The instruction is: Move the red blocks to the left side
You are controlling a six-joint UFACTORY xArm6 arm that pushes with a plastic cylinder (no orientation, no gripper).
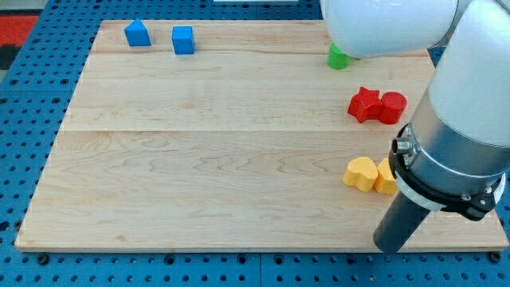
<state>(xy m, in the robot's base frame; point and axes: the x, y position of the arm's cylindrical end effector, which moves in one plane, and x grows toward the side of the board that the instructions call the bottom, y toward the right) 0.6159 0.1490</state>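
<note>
A red star-shaped block (364, 104) and a red round block (392, 108) touch each other at the view's right, upper half of the wooden board (199, 159). My rod comes down at the view's bottom right, and my tip (393, 245) rests near the board's bottom edge. The tip is well below the red blocks and just below the two yellow blocks. Neither red block touches the rod.
A yellow heart-shaped block (360, 173) and another yellow block (386, 177), partly hidden by the arm, lie just above my tip. A green block (338, 57) is half hidden at the top right. Two blue blocks (137, 33) (183, 40) sit at the top left.
</note>
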